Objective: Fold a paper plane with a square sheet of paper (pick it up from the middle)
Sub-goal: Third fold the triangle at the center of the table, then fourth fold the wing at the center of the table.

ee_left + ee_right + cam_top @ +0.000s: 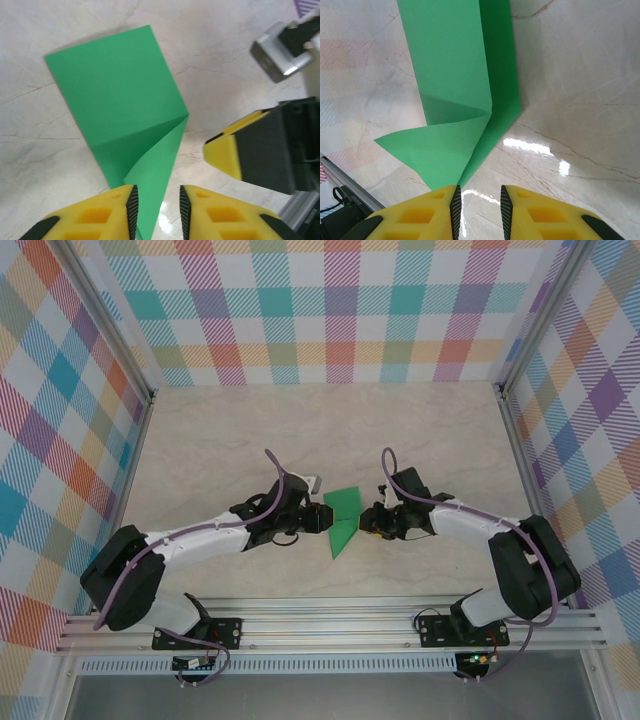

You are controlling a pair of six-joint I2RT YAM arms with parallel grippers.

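partly folded green paper (343,515) between left hand (322,519) and right hand (368,521)

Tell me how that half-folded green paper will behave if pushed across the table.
The green paper probably slides easily: the table looks glossy. Being thin, it likely buckles rather than moving whole. Its flap, seemingly lifted, may spring open.

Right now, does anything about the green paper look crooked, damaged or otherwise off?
No tear or spill. The green paper is only half folded. One corner flap juts sideways past the sheet's edge and looks loose rather than creased flat, so the fold seems uneven.
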